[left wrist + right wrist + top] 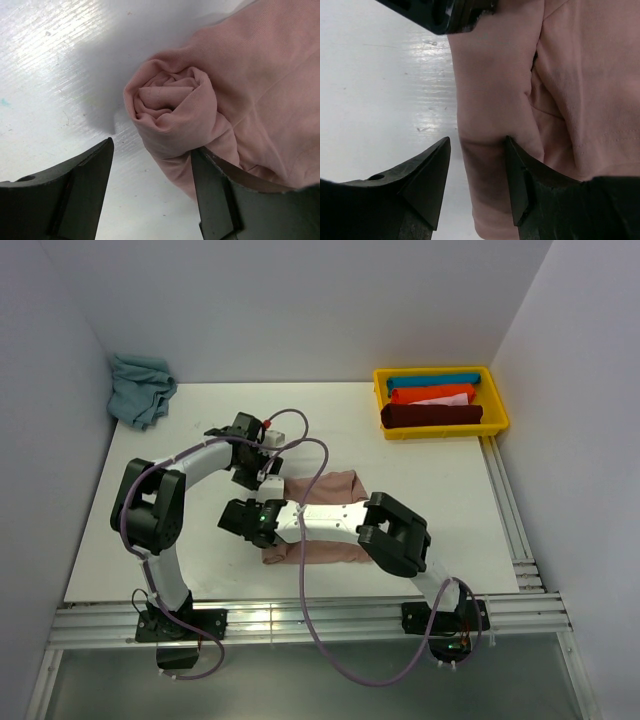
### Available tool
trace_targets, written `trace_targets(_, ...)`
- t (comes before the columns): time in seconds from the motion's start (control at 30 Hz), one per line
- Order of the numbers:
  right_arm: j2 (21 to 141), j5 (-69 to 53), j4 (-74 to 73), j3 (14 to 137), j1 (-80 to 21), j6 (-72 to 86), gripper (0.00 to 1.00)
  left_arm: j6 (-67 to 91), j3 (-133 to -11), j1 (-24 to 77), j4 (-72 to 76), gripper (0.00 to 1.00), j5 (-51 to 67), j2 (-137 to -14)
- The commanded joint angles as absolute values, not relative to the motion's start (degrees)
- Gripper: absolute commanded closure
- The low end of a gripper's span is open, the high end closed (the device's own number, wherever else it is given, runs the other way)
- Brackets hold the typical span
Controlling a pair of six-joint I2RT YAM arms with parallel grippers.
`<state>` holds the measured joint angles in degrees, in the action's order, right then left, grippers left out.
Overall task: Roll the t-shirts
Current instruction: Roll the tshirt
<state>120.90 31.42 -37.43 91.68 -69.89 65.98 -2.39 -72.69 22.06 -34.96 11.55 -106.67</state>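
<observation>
The pink t-shirt (335, 485) lies across the middle of the white desk (430, 480), its left edge wound into a loose roll under both wrists and the rest still flat.

The left gripper (152, 150) hangs over that edge with its jaws well apart and holds nothing. In the left wrist view the spiral of the roll faces the camera, just ahead of the fingertips and towards the right-hand one. The right-hand finger (225, 200) meets the cloth. The left-hand finger (75, 190) stands clear of it, with bare desk in the gap.

The right gripper (477, 145) comes in from the near side, low over the desk, its jaws also open and empty. The edge of the t-shirt runs down between its fingertips. One finger (530, 190) lies against the cloth and the other (415, 195) is over bare desk beside it. Whether that finger presses into the fabric or only rests against it cannot be told from so close. The left gripper's dark body shows at the top of this view, right at the edge of the roll.

A yellow tray (495, 400) at the far right corner holds rolled t-shirts (432, 416) in blue, orange, white and dark red, well apart from the arms. A blue-grey cloth (140, 388) lies crumpled at the far left corner.
</observation>
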Motion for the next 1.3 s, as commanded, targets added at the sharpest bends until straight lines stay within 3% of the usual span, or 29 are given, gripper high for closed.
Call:
trace_targets(0.0,123.48,31.73,-42.8,93.78,-70.58,66.97,0.44,-2.55,-75.84,22.5,-34.1,0.31,11.69,-105.56)
trace_targets(0.17,125.15,30.76,-44.03,93.78,-70.66,67.06,0.44,-0.97,-79.36,21.97,-35.24,0.3,13.71,-104.77)
trace_targets(0.57,127.09,28.74,-45.71,93.52,-69.87,65.83,0.62,2.9,-88.6,12.4,-39.29,0.26,27.84,-103.36)
trace_targets(0.73,121.39,23.92,-30.45,87.03,-68.82,60.22,0.83,2.55,-86.05,8.44,-38.32,0.27,31.2,-100.81)
trace_targets(0.97,114.18,11.35,-8.63,77.28,-65.48,56.68,0.86,0.62,-82.01,5.1,-37.88,0.27,34.1,-99.84)
trace_targets(1.27,103.99,4.83,17.21,55.93,-61.17,69.15,0.86,-3.51,-75.77,4.22,-36.74,0.27,35.15,-99.14)
